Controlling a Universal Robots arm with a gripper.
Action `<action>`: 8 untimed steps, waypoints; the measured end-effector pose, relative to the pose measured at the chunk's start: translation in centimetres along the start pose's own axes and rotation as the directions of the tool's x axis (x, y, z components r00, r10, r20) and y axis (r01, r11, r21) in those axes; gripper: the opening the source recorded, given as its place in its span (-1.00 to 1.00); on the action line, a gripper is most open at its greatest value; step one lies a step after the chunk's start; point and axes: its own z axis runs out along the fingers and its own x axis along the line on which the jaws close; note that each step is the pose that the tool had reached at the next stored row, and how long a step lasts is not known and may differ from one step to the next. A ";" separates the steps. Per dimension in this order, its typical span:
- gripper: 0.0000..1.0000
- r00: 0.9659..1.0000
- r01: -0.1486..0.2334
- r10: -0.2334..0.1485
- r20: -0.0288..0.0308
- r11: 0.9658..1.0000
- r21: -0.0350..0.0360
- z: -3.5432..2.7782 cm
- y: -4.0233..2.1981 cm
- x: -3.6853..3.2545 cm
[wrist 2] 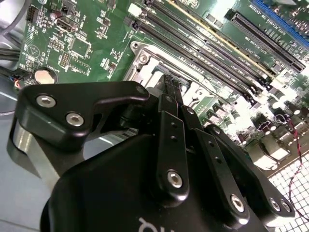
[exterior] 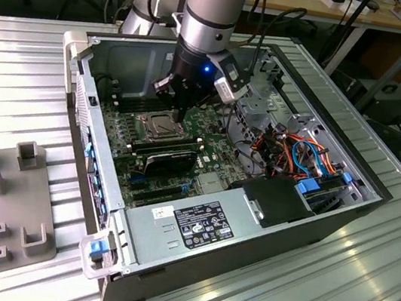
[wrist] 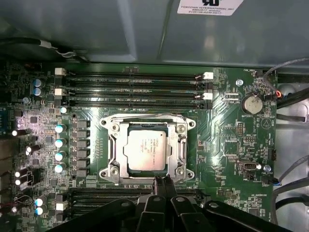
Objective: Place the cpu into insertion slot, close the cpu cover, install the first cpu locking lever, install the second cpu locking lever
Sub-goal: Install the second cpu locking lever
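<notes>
The cpu (wrist: 147, 151) is seen lying flat in the insertion slot (wrist: 126, 126), its silvery top facing up, in the first wrist view. The cpu cover (wrist: 181, 151) is folded down around it, so that the chip shows through the frame's square window. The socket sits on the green motherboard (wrist: 227, 145), between two banks of long black memory slots (wrist: 133, 89).

The gripper (wrist: 162, 182) is held just above the socket's edge on the side of the nearer memory bank; its jaws are drawn together to a narrow point, with nothing seen between them. In the second wrist view the same thin fingertips (wrist 2: 173, 89) are pointed at the metal frame of the socket.

In the exterior view the arm (exterior: 212, 7) is lowered into the open computer case (exterior: 303, 228), which rests on a ribbed metal table (exterior: 360, 298), and the gripper (exterior: 178, 113) is hung over the socket (exterior: 159, 125).
</notes>
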 end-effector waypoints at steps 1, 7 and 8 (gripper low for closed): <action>-0.79 1.000 0.008 -0.008 -0.003 1.000 0.000 0.00 0.00 -0.02; -0.79 0.991 0.136 -0.136 -0.009 0.991 -0.005 0.01 0.00 -0.02; -0.79 0.986 0.169 -0.169 -0.011 0.986 -0.006 0.01 0.00 -0.02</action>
